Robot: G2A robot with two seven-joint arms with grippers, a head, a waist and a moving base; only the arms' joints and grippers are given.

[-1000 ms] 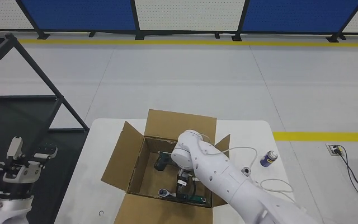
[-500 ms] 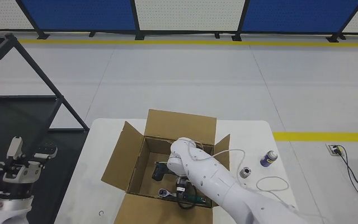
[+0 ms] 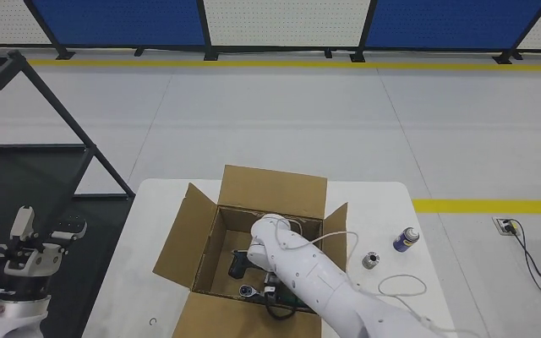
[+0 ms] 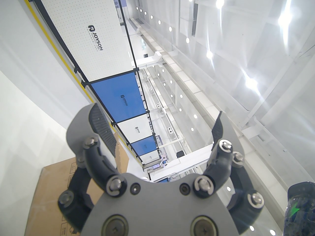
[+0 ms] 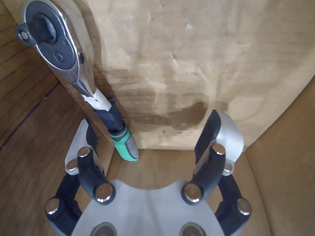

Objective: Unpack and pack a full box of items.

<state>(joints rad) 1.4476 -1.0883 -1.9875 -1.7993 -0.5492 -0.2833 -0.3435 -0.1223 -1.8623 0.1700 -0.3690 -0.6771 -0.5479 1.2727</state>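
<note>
One cardboard box (image 3: 275,186), flaps spread, low and central in the top view on a white table (image 3: 144,253). Inside, along the box's lower edge: ratchet wrench (image 5: 78,69) with green-and-black handle, flat on the cardboard floor; dark tool (image 3: 241,260) nearer the middle. Right gripper (image 5: 151,124) down in the box, jaws apart, wrench handle's end between them, not gripped. Left gripper (image 4: 157,114) aimed up at the ceiling, jaws likewise apart, nothing held. Right of the box on the table: blue spray can (image 3: 407,239) and small metal cylinder (image 3: 369,260).
</note>
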